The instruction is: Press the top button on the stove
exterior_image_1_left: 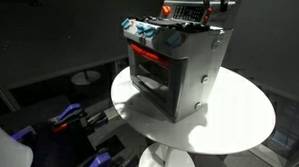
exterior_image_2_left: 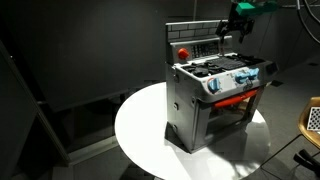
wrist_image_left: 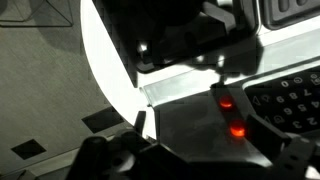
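The stove [exterior_image_1_left: 180,75] is a small boxy silver-grey toy oven with a dark window, standing on a round white table [exterior_image_1_left: 243,122]. It also shows in an exterior view [exterior_image_2_left: 205,105], with a row of blue knobs along its front and a red button [exterior_image_2_left: 183,53] on its upright back panel. My gripper [exterior_image_2_left: 232,28] hovers above the back of the stove top, near the back panel [exterior_image_1_left: 197,9]. In the wrist view its dark fingers [wrist_image_left: 200,162] stand apart and empty. Two red-glowing buttons [wrist_image_left: 225,102] lie below them.
The table [exterior_image_2_left: 140,130] stands on a single white pedestal over a dark floor. Dark walls are behind it. Cluttered equipment [exterior_image_1_left: 68,121] sits low beside the table. The white table edge [wrist_image_left: 105,60] curves past the stove in the wrist view.
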Available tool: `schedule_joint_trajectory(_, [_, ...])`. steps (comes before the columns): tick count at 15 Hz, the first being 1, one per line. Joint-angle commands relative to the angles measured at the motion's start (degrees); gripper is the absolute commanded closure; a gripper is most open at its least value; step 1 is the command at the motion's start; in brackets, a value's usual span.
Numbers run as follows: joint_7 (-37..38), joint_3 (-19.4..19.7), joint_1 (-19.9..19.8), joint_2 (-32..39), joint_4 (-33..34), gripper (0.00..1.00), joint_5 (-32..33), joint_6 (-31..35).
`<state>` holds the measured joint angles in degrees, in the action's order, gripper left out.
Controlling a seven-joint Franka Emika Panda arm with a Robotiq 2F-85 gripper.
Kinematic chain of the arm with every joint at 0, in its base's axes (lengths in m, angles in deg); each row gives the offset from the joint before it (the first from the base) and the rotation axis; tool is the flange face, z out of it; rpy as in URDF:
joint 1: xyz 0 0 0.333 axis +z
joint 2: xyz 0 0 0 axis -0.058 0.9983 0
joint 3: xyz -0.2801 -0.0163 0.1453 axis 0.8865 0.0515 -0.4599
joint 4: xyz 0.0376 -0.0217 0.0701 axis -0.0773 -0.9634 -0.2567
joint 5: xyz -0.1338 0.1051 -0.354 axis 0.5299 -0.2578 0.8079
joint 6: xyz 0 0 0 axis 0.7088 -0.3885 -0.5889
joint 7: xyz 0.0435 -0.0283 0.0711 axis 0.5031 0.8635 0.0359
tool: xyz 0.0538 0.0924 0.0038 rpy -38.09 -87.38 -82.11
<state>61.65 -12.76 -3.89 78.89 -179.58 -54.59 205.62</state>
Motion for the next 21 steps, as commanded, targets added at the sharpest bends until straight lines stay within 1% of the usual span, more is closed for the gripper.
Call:
schedule_joint_trajectory(1, [1.3,1.1,0.7,2.0,2.9,0.00,0.9,-0.4])
schedule_joint_trajectory(9, [0.6,1.3,0.5,-1.2,0.9,0.00,0.6,-2.2])
schedule_joint_trajectory(18, [-0.8,1.6,0.0,-1.8,1.5,0.00,-0.3,-9.7])
schedule_joint_trajectory(21, [-0.8,1.6,0.0,-1.7,1.5,0.00,-0.2,-10.3])
